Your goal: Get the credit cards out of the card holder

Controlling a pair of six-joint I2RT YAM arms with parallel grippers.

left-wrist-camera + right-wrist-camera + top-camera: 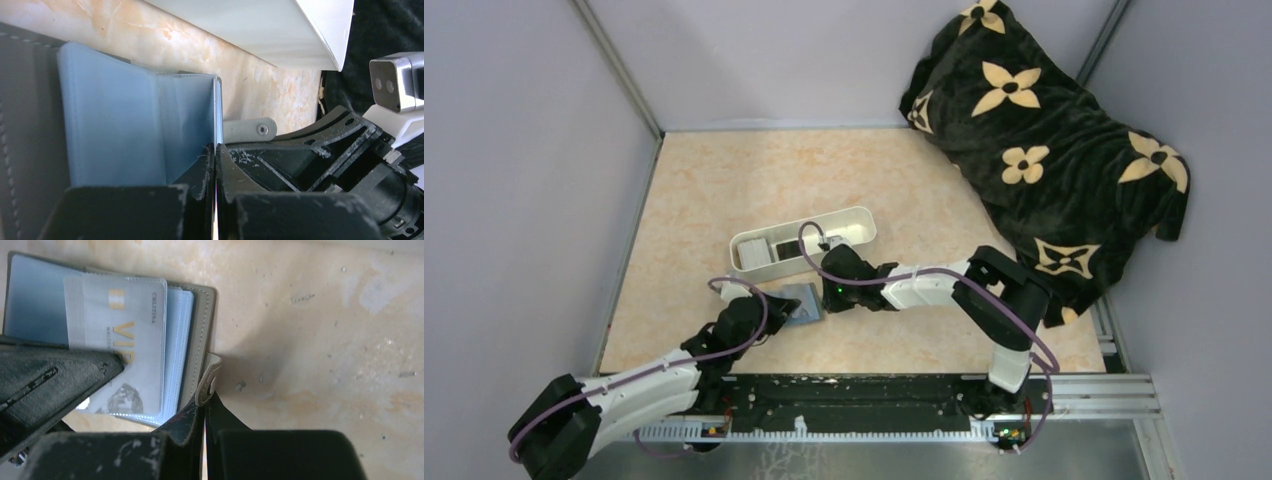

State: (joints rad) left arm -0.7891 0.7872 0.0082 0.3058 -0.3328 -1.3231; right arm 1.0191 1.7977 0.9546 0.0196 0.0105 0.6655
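Right wrist view, gold "VIP" on pale card (125, 340) in card holder (200, 310), right pincer (204, 407) clamping its strap (208, 376), left pincer (215, 152) pinching its sleeve (125, 125).

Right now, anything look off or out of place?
Only the black flowered blanket, heaped in the far right corner and spilling onto the table by the right arm. The card holder lies open, pinched by the left claw and right claw, a pale card in its sleeve.

Left arm (639, 385) and right arm (919, 290): white shells, black joints, a purple cable (924, 272) looped along each. Jaws are black plastic, scuffed pale at the edges. Green light (838, 292) on the right wrist.
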